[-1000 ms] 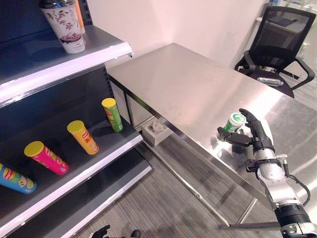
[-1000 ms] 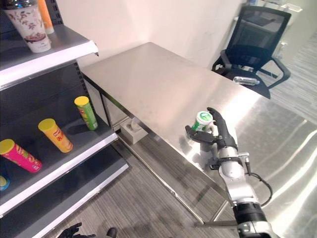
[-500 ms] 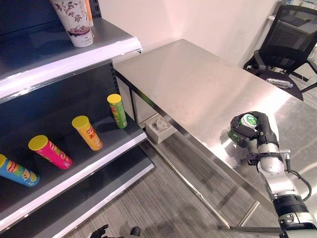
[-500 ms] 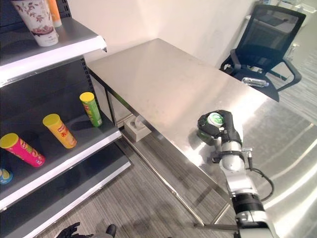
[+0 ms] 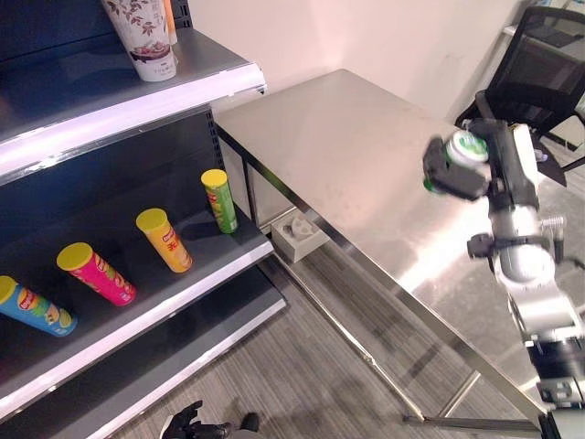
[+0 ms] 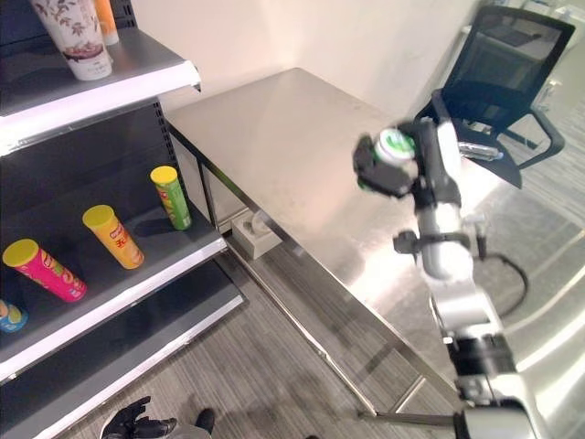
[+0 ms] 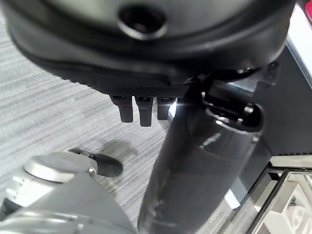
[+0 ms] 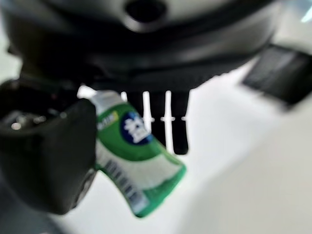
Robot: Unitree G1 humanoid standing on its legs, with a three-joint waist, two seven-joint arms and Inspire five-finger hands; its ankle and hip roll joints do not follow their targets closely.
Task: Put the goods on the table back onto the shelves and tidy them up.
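A: Room and surfaces first, biggest down.

B: Grey wood-grain floor (image 5: 302, 384); pale wall (image 5: 384, 37) behind. A dark shelf unit (image 5: 110, 229) with white-edged boards takes the robot's left side. A bare steel table (image 5: 366, 155) stands with one corner just beside the upper shelf's edge. A black mesh office chair (image 5: 539, 64) sits at the table's far side, with a small bottle-like item lying on its seat. A white box (image 5: 297, 240) rests on the floor under the table's near edge, beside the shelf.

A: Shelf contents?

B: Upper board: a tall floral-print cup (image 5: 142, 37), something orange behind it. Middle board: four crisp tubes, well apart from one another – green tube (image 5: 219, 199) upright with a yellow lid, orange tube (image 5: 164, 240), pink tube (image 5: 96, 274) and blue tube (image 5: 37, 309), those three upright too.

A: Task item?

B: A small green-and-white bottle (image 8: 134, 156), white cap up, held in the air above the table's near-right part, not touching the steel.

A: Hands?

B: Right hand (image 5: 498, 155) grips that bottle: thumb on one side, fingers (image 8: 165, 122) on the other. Left hand (image 5: 187, 425) hangs low above the floor at the bottom edge of the head view, holding nothing; whether its fingers are curled or straight I cannot tell.
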